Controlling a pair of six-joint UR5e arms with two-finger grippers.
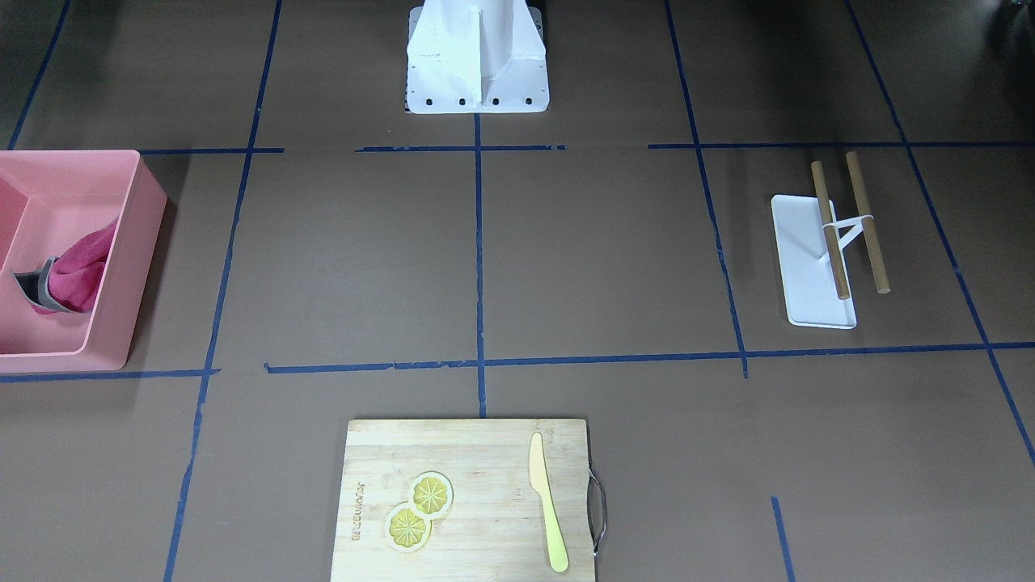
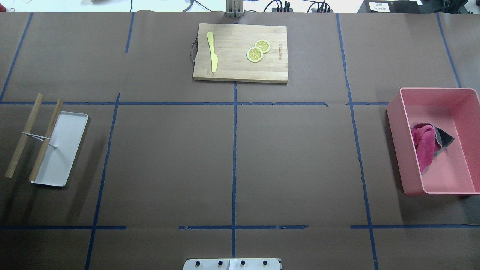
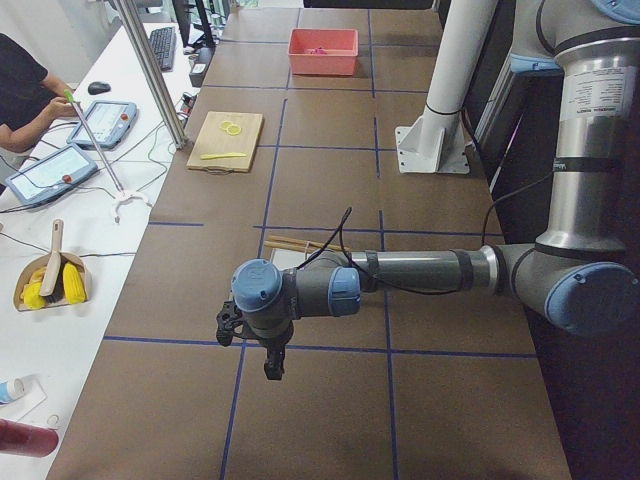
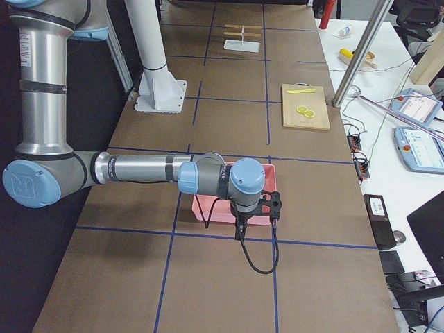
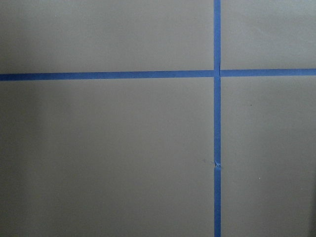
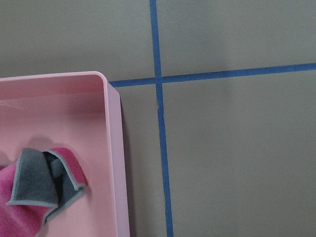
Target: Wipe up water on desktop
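Observation:
The desktop (image 2: 168,157) is a dark-brown tabletop with blue tape lines; I see no water on it in any view. A pink-and-grey cloth (image 2: 425,144) lies crumpled in a pink bin (image 2: 397,150) on my right side; it also shows in the right wrist view (image 6: 44,192). My right gripper (image 4: 241,219) hovers over the bin's near corner, seen only from the side, so I cannot tell whether it is open or shut. My left gripper (image 3: 228,328) hangs over bare desktop at the left end, and I cannot tell its state either.
A bamboo cutting board (image 2: 240,71) with two lemon slices (image 2: 258,51) and a yellow knife (image 2: 213,56) lies at the far centre. A white tray (image 2: 63,150) with two wooden sticks (image 2: 33,138) is on the left. The white robot base (image 1: 477,56) stands at the near centre.

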